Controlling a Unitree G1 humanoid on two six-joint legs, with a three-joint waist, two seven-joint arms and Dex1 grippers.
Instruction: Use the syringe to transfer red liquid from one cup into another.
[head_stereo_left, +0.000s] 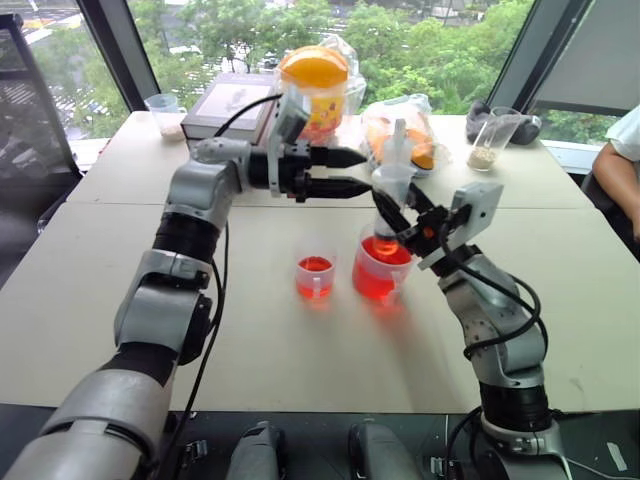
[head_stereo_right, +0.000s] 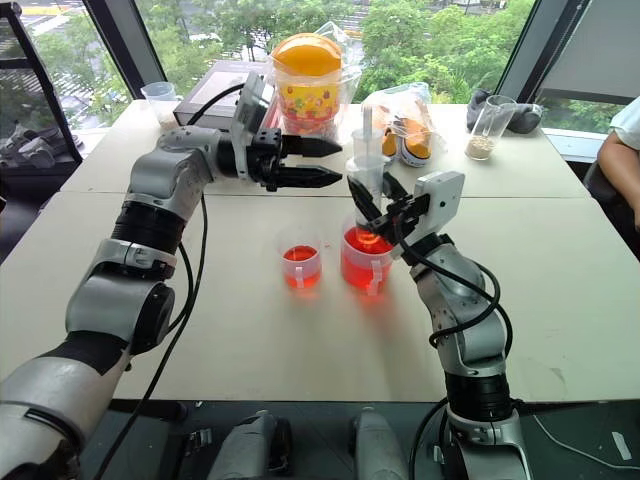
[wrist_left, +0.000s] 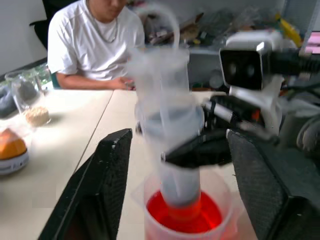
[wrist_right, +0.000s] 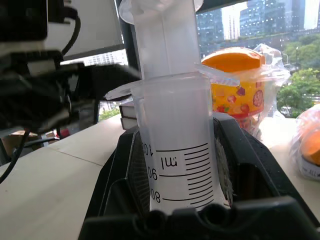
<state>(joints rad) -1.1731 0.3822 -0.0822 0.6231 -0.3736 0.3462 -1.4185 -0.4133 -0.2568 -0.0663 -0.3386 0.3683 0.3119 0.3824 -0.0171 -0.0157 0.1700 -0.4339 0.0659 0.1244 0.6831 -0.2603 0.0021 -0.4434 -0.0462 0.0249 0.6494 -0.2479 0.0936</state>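
Nearest the front edge of the table (head_stereo_left: 90, 290), about midway across, stand two clear cups: the smaller cup (head_stereo_left: 314, 277) with a little red liquid, and just to its right, apart from it, the wider measuring cup (head_stereo_left: 380, 270), holding more red liquid (head_stereo_left: 383, 252).

The right gripper (head_stereo_left: 398, 222) is clamped on the barrel of the syringe (head_stereo_left: 392, 185), holding it nearly upright with its lower end down inside the measuring cup. Whether the tip is fully under the liquid is hard to tell, though the left wrist view suggests the barrel reaches the red surface. The plunger (head_stereo_right: 367, 125) sticks up above the barrel.

Just behind and above the cups, the left gripper (head_stereo_left: 350, 172) points level toward the syringe, its fingers spread apart and holding nothing, close beside the plunger top.

The step in hand looks like lifting out the drawn liquid. To do it well, the right gripper should wait for the left to back clear and lift the filled syringe straight up out of the liquid, slowly, so the measuring cup is not tipped or dragged.

Toward the far edge sit an orange-lidded jar (head_stereo_left: 315, 85) and bagged items (head_stereo_left: 405, 125).
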